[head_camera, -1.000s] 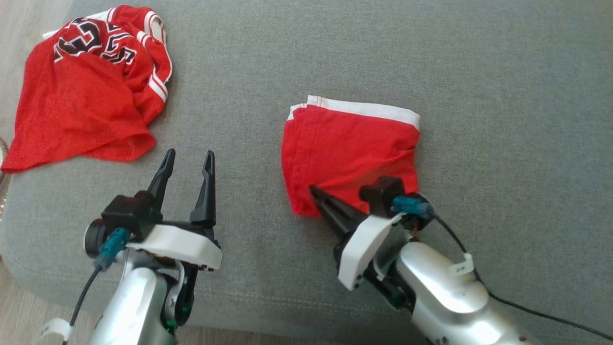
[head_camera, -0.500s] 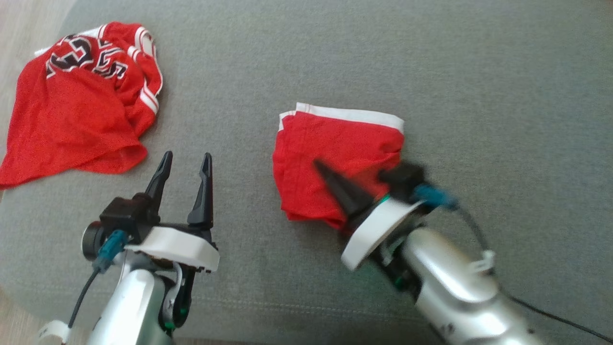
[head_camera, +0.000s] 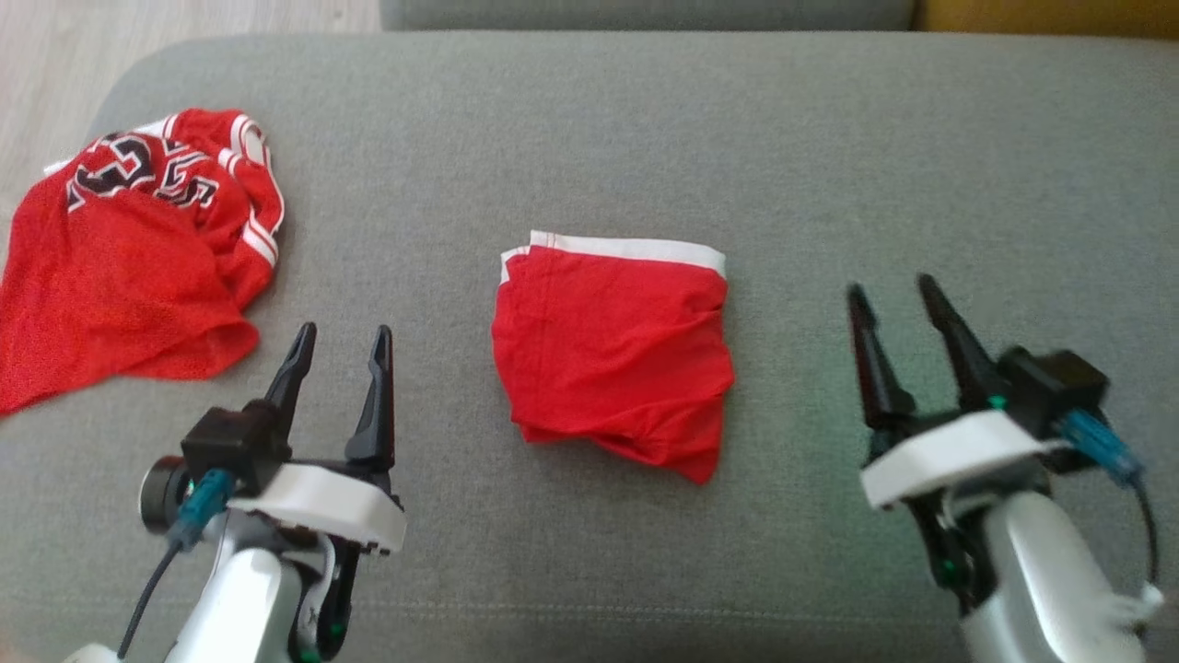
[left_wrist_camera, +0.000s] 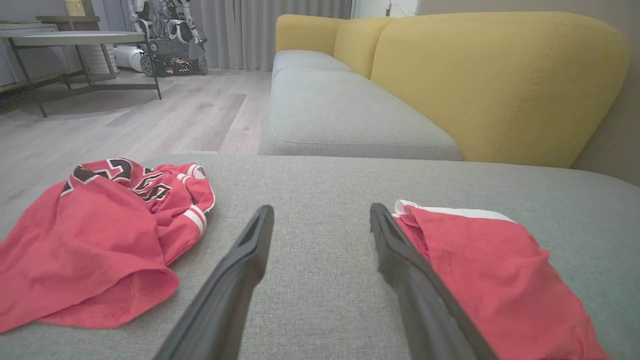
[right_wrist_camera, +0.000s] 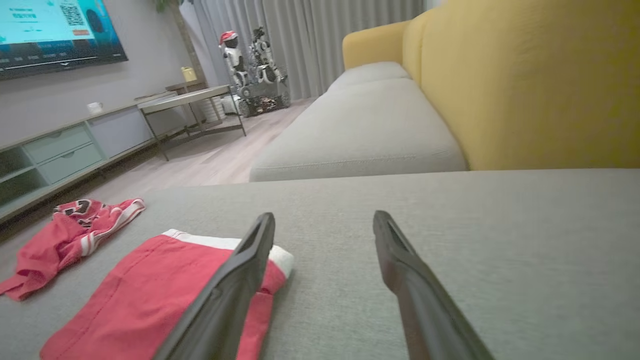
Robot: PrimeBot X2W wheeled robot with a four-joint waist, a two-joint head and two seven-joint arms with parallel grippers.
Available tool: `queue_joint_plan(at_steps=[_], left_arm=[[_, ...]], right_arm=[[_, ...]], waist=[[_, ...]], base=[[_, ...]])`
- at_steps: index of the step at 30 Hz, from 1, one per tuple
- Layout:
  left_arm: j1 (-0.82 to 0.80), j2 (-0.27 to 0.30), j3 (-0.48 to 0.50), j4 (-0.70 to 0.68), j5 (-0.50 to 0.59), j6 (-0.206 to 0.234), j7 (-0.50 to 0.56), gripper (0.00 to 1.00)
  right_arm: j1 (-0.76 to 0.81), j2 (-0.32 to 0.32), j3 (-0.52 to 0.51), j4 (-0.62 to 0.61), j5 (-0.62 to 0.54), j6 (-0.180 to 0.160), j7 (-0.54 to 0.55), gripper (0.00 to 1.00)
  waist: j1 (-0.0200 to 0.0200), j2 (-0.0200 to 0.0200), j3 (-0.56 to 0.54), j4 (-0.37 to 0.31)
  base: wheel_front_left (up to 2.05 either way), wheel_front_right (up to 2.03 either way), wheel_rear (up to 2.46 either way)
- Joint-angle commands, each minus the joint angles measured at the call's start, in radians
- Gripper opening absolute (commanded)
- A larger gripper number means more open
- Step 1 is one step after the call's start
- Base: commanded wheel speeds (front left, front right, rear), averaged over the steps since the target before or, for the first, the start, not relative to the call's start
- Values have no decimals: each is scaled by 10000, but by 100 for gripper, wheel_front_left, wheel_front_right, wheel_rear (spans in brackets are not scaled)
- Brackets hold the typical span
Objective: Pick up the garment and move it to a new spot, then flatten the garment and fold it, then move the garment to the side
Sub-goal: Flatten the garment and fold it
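- The right gripper (head_camera: 891, 289) has come away from the folded red garment (head_camera: 612, 354). A second ago its fingers were pinched together at the cloth's near edge; now they stand spread and empty at the lower right of the head view, well apart from the cloth.
- The head camera has shifted too, so the far edge of the grey cushion (head_camera: 589, 129) now shows. The garment keeps its place relative to the jersey.
- The garment lies folded in a rough square near the middle of the cushion, with its white waistband along the far side and neither gripper touching it.
- The left gripper (head_camera: 344, 331) sits as before at the lower left — fingers parted, holding nothing.
- A crumpled red jersey (head_camera: 120, 267) lies at the cushion's left end, well apart from the garment.
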Motion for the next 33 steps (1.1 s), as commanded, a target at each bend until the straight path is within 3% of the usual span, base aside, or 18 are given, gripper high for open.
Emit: queue_joint_plan(at_steps=[1,11,33], left_arm=[[-151,267,305,-351,-10,34,33,100],[699,533,206,-728,-22,203,313,100],[1375,770,73,-1236,-114,496,669,100]], right_arm=[[-56,109,124,-492,-95,67,75,100],[1572,221,-296,-2000,-389,67,1010,100],[2626,236,-850,-3066,-490,67,1495,100]], waist=[[0,0,-121,-77],[0,0,-758,-302],[0,0,-1531,-411]], base=[[0,0,0],[0,0,0],[0,0,0]])
